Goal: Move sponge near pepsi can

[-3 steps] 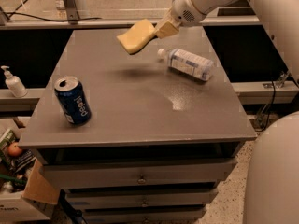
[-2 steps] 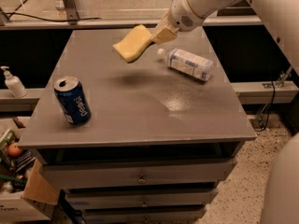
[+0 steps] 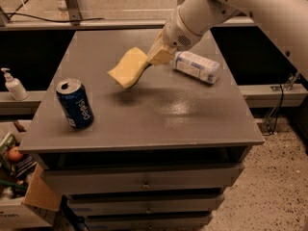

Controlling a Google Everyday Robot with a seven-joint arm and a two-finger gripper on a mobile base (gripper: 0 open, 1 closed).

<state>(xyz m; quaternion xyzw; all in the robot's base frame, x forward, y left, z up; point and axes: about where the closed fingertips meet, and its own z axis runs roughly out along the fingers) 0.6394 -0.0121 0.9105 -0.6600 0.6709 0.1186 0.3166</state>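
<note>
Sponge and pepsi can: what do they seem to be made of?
The sponge, held above the table by the gripper, looks like soft matte pale-yellow foam; it bends where it is pinched. The pepsi can looks like glossy painted metal, with a silvery top.

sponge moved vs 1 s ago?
Yes. The sponge, held by the gripper, has shifted left and forward, away from the water bottle, toward the pepsi can.

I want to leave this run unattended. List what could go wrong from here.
The gripper pinches the sponge only at one end, in the air; it could slip out short of the pepsi can. The can stands upright near the table's left front edge; a low sweep might knock it off. The bottle lies beside the gripper and could get nudged.
</note>
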